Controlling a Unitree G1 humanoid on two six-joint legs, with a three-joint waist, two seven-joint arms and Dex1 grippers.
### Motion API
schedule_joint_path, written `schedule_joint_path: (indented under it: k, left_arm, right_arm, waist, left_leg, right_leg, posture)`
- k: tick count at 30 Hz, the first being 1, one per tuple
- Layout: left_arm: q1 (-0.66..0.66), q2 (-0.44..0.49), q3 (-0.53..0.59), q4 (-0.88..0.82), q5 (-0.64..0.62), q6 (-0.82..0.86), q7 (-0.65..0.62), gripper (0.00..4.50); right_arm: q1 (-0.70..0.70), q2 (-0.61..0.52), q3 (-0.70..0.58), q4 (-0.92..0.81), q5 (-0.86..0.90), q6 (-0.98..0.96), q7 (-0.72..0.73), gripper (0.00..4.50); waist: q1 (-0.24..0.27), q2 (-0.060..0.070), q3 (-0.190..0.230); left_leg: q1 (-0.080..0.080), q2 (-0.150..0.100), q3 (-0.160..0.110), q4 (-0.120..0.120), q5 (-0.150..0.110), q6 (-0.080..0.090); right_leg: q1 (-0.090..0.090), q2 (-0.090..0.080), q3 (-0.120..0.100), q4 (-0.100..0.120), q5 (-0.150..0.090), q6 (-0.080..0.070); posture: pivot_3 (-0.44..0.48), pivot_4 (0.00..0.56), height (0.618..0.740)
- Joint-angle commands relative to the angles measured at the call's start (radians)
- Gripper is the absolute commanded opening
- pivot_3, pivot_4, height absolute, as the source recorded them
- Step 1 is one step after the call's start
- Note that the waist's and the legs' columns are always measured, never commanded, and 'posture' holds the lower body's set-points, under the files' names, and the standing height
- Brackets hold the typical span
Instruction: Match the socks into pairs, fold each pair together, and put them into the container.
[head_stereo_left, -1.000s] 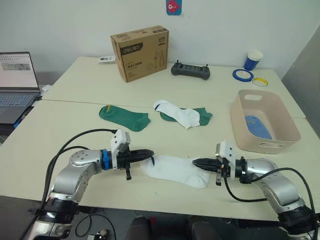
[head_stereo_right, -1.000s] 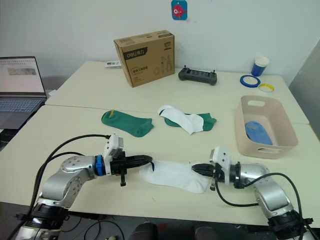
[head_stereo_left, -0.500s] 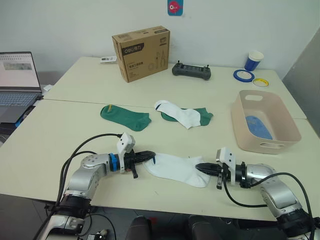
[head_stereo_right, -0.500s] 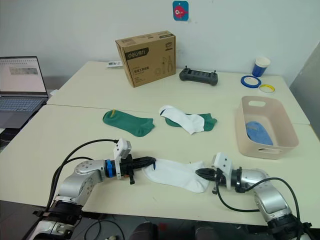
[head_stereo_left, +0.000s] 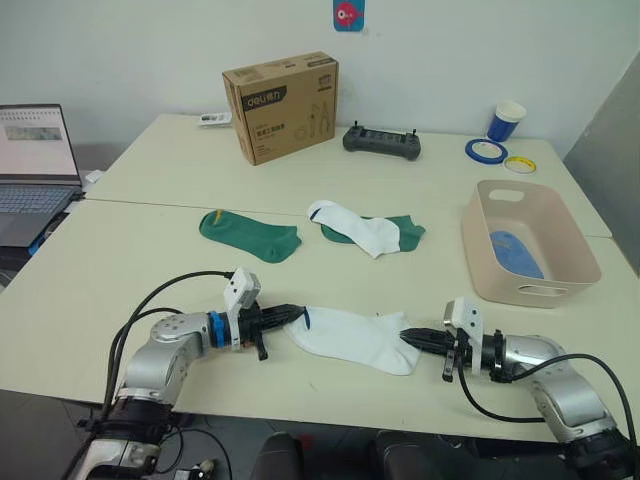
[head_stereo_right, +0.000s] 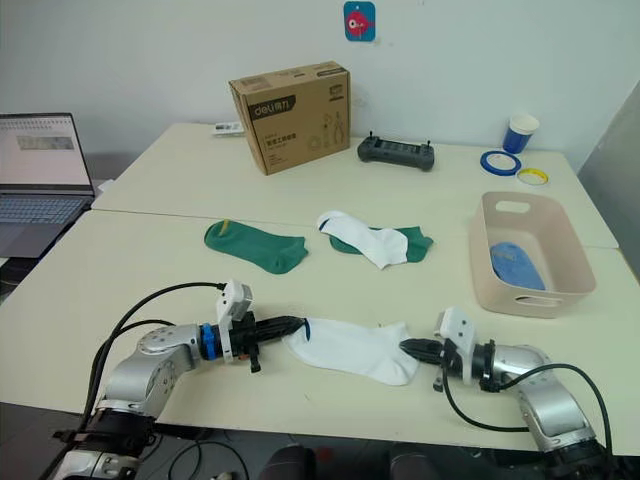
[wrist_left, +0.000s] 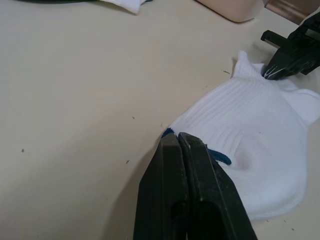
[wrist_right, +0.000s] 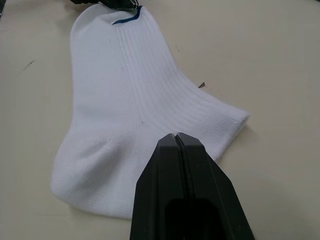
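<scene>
Laptop at the table's far left edge. Left gripper low on the near table, fingers pressed together on the dark-striped toe of the near white sock, about where it was a second ago. Beyond it, a dark green sock flat, then a second white sock lying across the other green sock. Near white sock stretched flat between the two grippers, unmoved. Right gripper pinched shut on that sock's cuff end, arm drawn slightly further right than before. Pink container at the right, well apart, blue socks inside.
</scene>
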Motion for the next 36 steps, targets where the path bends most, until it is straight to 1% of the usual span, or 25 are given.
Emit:
schedule_joint_path:
  k: [1,4,8,12,16,19,23,26,29,32,33,34,36]
  left_arm:
    - [0.039,0.046,0.048,-0.147,-0.048,0.005,-0.025,0.03]
    - [0.106,0.096,0.028,-0.220,-0.041,0.002,-0.060,0.03]
    - [0.143,0.128,0.008,-0.205,0.008,-0.050,-0.071,0.03]
    - [0.146,0.115,-0.005,-0.156,0.053,-0.075,-0.044,0.03]
    - [0.154,0.122,-0.013,-0.141,0.067,-0.089,-0.055,0.03]
    - [0.160,0.127,-0.010,-0.141,0.066,-0.089,-0.056,0.03]
    - [0.168,0.124,0.020,-0.172,0.027,-0.064,-0.048,0.03]
    - [0.164,0.109,0.079,-0.224,-0.031,-0.016,0.005,0.03]
    - [0.164,0.099,0.123,-0.252,-0.062,0.010,0.055,0.03]
    - [0.163,0.040,0.242,-0.237,-0.055,-0.031,0.231,0.58]
    - [0.168,0.017,0.268,-0.227,-0.039,-0.052,0.283,0.95]
    - [0.178,0.001,0.278,-0.222,-0.021,-0.073,0.313,1.21]
    - [0.196,-0.033,0.285,-0.220,0.009,-0.102,0.370,1.87]
  right_arm:
    - [0.005,-0.026,-0.039,-0.110,0.055,0.035,0.009,0.00]
    - [0.016,-0.040,-0.012,-0.138,0.039,0.046,0.013,0.00]
    - [0.026,-0.040,0.021,-0.114,-0.004,0.023,0.010,0.00]
    - [0.045,-0.055,0.032,-0.077,-0.036,0.000,0.015,0.00]
    - [0.066,-0.084,0.006,-0.043,-0.047,-0.039,0.017,0.00]
    - [0.076,-0.099,-0.011,-0.035,-0.033,-0.054,0.021,0.00]
    - [0.086,-0.105,-0.061,-0.097,0.046,-0.020,0.038,0.00]
    - [0.072,-0.089,-0.096,-0.140,0.068,-0.001,-0.004,0.00]
    - [0.069,-0.077,-0.123,-0.162,0.075,0.020,-0.040,0.00]
    - [0.040,-0.001,-0.183,-0.144,0.036,0.019,-0.213,0.59]
    - [0.039,0.021,-0.188,-0.125,0.011,0.001,-0.253,1.03]
    - [0.042,0.033,-0.183,-0.103,-0.024,-0.027,-0.282,1.28]
    - [0.046,0.060,-0.182,-0.068,-0.078,-0.067,-0.340,2.02]
  waist:
    - [0.000,0.000,0.000]
    - [-0.001,0.000,0.000]
    - [-0.001,0.000,0.000]
    - [0.001,0.000,0.000]
    - [0.001,0.000,0.000]
    - [0.001,0.000,0.000]
    - [0.000,0.000,0.000]
    - [0.000,0.000,0.000]
    - [0.000,0.000,0.000]
    - [-0.001,0.000,0.000]
    - [-0.001,0.000,0.000]
    - [0.000,0.000,0.000]
    - [0.000,0.000,0.000]
  left_leg:
    - [0.000,0.000,0.000,0.000,0.000,0.000]
    - [0.000,0.000,0.000,-0.001,0.000,0.000]
    - [0.001,0.000,0.000,-0.001,0.000,0.000]
    - [0.001,0.000,0.001,-0.001,0.000,0.000]
    - [0.001,-0.001,0.001,0.000,0.000,0.000]
    - [0.001,0.000,0.001,0.000,0.000,0.000]
    - [0.001,0.000,0.001,0.000,0.000,0.000]
    - [0.001,0.000,0.001,0.000,0.000,0.000]
    - [0.001,0.000,0.000,0.000,0.000,0.000]
    - [0.001,0.000,0.000,-0.001,0.000,0.000]
    - [0.001,0.000,0.001,0.000,0.000,0.000]
    - [0.001,0.000,0.001,0.000,0.000,0.000]
    - [0.001,0.000,0.001,0.000,0.000,0.000]
  right_leg:
    - [0.000,0.000,0.000,0.000,0.000,0.000]
    - [0.000,0.000,0.000,0.000,-0.001,-0.001]
    - [0.000,0.000,0.000,0.000,-0.002,-0.003]
    - [0.000,-0.001,0.000,0.000,-0.003,-0.006]
    - [0.000,-0.002,0.000,-0.001,-0.003,-0.005]
    - [0.000,-0.002,0.000,-0.001,-0.003,-0.005]
    - [0.000,-0.002,0.000,0.000,-0.003,-0.005]
    - [0.000,-0.002,0.000,0.000,-0.002,-0.003]
    - [0.000,-0.001,0.000,0.000,-0.001,-0.002]
    - [0.000,-0.001,0.000,0.000,-0.001,-0.002]
    - [0.000,-0.001,0.000,0.000,-0.001,-0.001]
    - [0.000,-0.001,0.000,0.000,-0.001,-0.001]
    - [0.000,-0.002,0.000,0.000,-0.001,-0.001]
  posture:
    - [0.000,0.150,0.740]
    - [0.000,0.150,0.740]
    - [0.000,0.150,0.740]
    - [0.000,0.150,0.740]
    - [0.000,0.150,0.740]
    - [0.000,0.150,0.740]
    - [0.000,0.150,0.740]
    - [0.000,0.150,0.740]
    - [0.000,0.150,0.740]
    - [0.000,0.150,0.740]
    - [0.000,0.150,0.740]
    - [0.000,0.150,0.740]
    - [0.000,0.150,0.740]
